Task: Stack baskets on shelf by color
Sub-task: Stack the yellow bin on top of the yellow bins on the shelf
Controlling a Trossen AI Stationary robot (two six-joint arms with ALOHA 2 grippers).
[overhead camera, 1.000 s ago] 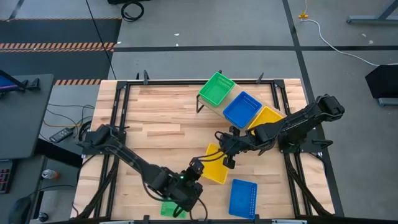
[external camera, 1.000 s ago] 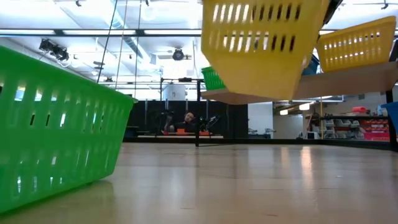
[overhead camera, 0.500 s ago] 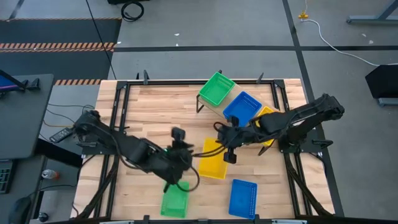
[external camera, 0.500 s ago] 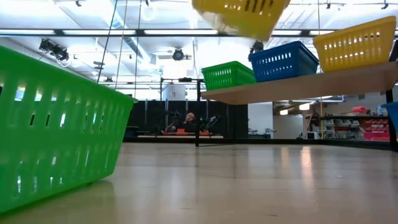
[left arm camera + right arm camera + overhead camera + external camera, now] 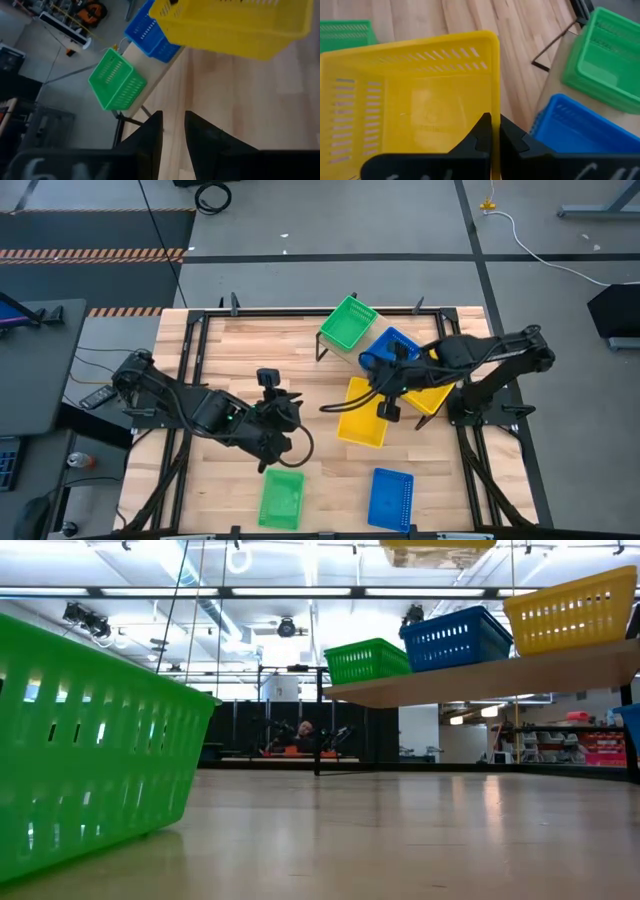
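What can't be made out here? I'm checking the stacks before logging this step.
- High view: the shelf's yellow basket is largely covered by the right arm; stack depth unreadable.
- Low view: the carried yellow basket is cut off by the top edge.

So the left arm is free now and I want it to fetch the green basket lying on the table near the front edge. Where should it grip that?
Take the green basket by one thin side wall, a finger inside and one outside, coming straight down. It lies flat, open side up, with nothing touching it. The left gripper, empty, would probably reach its near short wall most easily.
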